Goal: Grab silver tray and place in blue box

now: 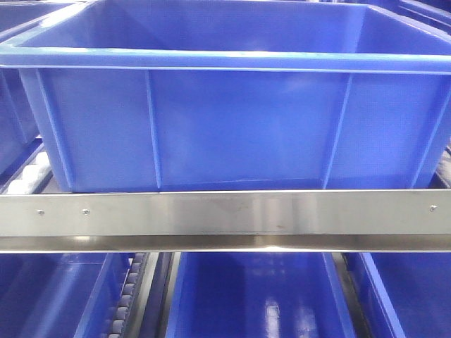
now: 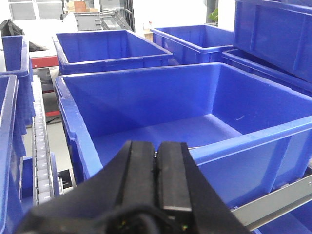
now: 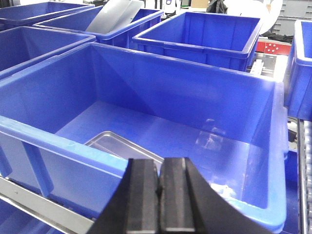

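Note:
The blue box (image 1: pixel 239 134) stands on the rack straight ahead and fills the front view, which does not show its floor. In the right wrist view the silver tray (image 3: pixel 122 145) lies flat on the floor of the blue box (image 3: pixel 63 146), near the front wall, its near part hidden by the rim and my fingers. My right gripper (image 3: pixel 160 163) hovers just outside that front rim, shut and empty. My left gripper (image 2: pixel 157 146) is also shut on nothing, in front of the near rim of the blue box (image 2: pixel 243 141).
A steel rail (image 1: pixel 225 211) runs under the box, with more blue crates (image 1: pixel 261 296) on the level below. Further blue crates (image 3: pixel 200 34) stand behind and beside it. A roller track (image 2: pixel 39 156) runs along the left. A grey sheet (image 3: pixel 114 14) leans in a far crate.

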`<state>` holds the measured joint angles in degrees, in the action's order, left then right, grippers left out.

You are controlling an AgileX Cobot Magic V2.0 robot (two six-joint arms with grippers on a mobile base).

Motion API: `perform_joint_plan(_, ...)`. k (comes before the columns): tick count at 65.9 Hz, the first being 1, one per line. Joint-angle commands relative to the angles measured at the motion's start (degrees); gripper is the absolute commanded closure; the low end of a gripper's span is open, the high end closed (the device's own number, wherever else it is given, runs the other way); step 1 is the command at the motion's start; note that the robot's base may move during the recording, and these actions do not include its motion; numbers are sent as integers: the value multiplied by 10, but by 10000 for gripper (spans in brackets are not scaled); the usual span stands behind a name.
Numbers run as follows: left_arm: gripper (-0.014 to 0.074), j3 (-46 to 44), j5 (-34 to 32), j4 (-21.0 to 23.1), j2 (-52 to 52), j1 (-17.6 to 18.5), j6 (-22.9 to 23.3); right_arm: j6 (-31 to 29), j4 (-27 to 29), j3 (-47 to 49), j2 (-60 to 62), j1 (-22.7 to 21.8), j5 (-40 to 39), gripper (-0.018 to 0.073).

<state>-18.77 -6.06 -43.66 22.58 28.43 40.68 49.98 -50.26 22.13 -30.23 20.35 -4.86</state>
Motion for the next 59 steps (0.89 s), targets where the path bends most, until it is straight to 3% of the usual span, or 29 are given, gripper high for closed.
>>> perform_joint_plan(1,700,-17,-36,0,1,2,1,-7,-5,16,1,-2,-35,509)
perform_joint_plan(19,700,-17,-36,0,1,2,1,-7,-5,16,1,-2,-34,511)
perform_joint_plan(32,700,-17,-36,0,1,2,1,-14,28,-8,54,-10,57,511)
perform_joint_plan(38,700,-17,-36,0,1,2,1,-80,117,-63,115,-38,81,511)
perform_joint_plan(49,700,-17,-36,0,1,2,1,-343,339,-166,216,-114,49,511)
perform_joint_plan(55,700,-17,-36,0,1,2,1,-427,408,-203,244,-151,10,511)
perform_joint_plan(59,700,-17,-36,0,1,2,1,-432,415,-221,260,-171,-14,511)
